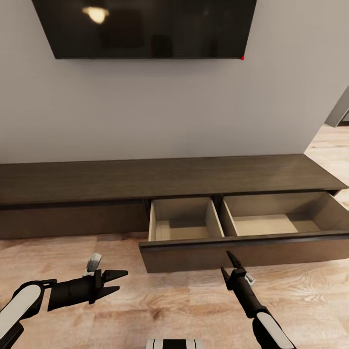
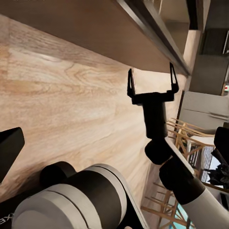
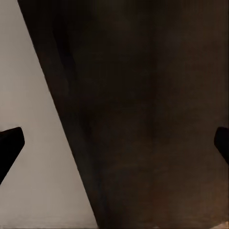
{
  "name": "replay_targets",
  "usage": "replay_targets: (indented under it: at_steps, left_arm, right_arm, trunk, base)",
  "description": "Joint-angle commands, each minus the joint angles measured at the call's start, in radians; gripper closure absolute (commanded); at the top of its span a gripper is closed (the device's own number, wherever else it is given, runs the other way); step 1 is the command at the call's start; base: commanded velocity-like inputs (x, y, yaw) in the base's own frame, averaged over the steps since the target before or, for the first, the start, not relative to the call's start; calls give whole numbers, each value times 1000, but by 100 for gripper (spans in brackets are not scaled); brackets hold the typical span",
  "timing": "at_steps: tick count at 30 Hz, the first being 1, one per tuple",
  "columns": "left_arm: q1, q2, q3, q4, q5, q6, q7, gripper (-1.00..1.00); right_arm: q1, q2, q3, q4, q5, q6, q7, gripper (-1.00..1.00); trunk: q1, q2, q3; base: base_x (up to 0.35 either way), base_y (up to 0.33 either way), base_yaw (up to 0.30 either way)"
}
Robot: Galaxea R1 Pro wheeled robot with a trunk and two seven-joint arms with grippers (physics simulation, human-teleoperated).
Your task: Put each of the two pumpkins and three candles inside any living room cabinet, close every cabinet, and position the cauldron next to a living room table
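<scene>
- I have the cabinet (image 1: 160, 179) straight ahead, low against the wall beneath the television (image 1: 145, 26).
- Its wide drawer (image 1: 242, 245) is pulled out over the wooden floor (image 1: 160, 310); both pale compartments look bare.
- My right gripper (image 1: 231, 265) hovers just in front of that drawer's dark front, fingers spread with nothing between them, as I see in the left wrist view (image 2: 151, 81).
- My left gripper (image 1: 115, 282) hangs over the floor, left of the drawer, fingers apart and holding nothing.
</scene>
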Motion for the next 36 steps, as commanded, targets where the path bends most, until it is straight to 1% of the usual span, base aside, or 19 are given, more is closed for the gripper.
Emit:
replay_targets:
  at_steps: [1,4,6,9,11,12,13,14,15,16,17,18,19,21,23,26,29,36]
  left_arm:
    - [-1,1,-1,1,-10,1,-10,-100]
    - [-1,1,0,7,-10,1,-10,-100]
    - [-1,2,0,10,-10,1,-9,-100]
    - [-1,2,-2,12,-11,1,-8,-100]
    - [-1,4,-2,12,-11,1,-8,-100]
    - [-1,4,-2,12,-11,1,-8,-100]
    - [-1,4,-2,12,-11,1,-8,-100]
    - [-1,4,-2,12,-11,1,-8,-100]
    - [-1,4,-2,11,-11,1,-8,-100]
    - [-1,4,-3,10,-11,1,-8,-100]
    - [-1,4,-3,10,-11,1,-8,-100]
    - [-1,5,-3,10,-11,1,-8,-100]
    - [-1,5,-3,9,-11,1,-8,-100]
    - [-1,5,-3,6,-11,2,-8,-100]
    - [-1,5,-3,4,-11,2,-8,-100]
    - [-1,5,-3,3,-11,2,-8,-100]
    - [-1,4,-3,2,-12,2,-8,-100]
    - [-1,4,-4,-1,-13,1,-8,-100]
  right_arm:
    - [0,0,0,2,-10,21,-3,-100]
    - [0,1,0,25,-10,58,-34,-100]
    - [0,-1,1,34,-11,69,-62,-100]
    - [0,-5,2,40,-13,83,-78,-100]
    - [3,-7,1,43,-14,121,-75,-100]
    - [4,-11,1,45,-11,156,-72,-100]
    - [5,-22,1,46,-8,203,-70,-100]
    - [6,-30,1,46,-7,228,-69,-100]
    - [6,-50,1,47,-4,280,-69,-100]
    - [7,-84,3,46,0,355,-70,-100]
    - [7,-104,5,47,7,401,-71,-100]
    - [8,-123,6,47,26,442,-71,-100]
    - [9,-138,6,47,56,474,-71,-100]
    - [10,-157,6,50,130,512,-68,-100]
    - [11,-165,6,63,186,527,-66,-100]
    - [12,-169,6,102,226,528,-64,-100]
    - [13,-171,7,139,241,529,-63,-100]
    - [13,-169,9,208,252,528,-71,-100]
  trunk:
    - [-4,7,3]
    - [-16,28,12]
    - [-23,42,18]
    - [-35,63,28]
    - [-42,77,34]
    - [-46,84,37]
    - [-50,91,40]
    - [-54,98,43]
    - [-58,105,46]
    - [-62,112,50]
    - [-65,119,53]
    - [-69,126,56]
    - [-73,133,59]
    - [-81,147,65]
    - [-88,161,71]
    - [-100,182,81]
    - [-111,203,90]
    - [-138,252,112]
  base:
    - [0,0,0]
    - [0,0,0]
    - [0,0,0]
    - [0,0,0]
    - [0,0,0]
    - [0,0,0]
    - [0,0,0]
    - [0,0,0]
    - [0,0,0]
    - [0,0,0]
    - [0,0,0]
    - [0,0,0]
    - [0,0,0]
    - [0,0,0]
    - [0,0,0]
    - [0,0,0]
    - [0,0,0]
    - [0,0,0]
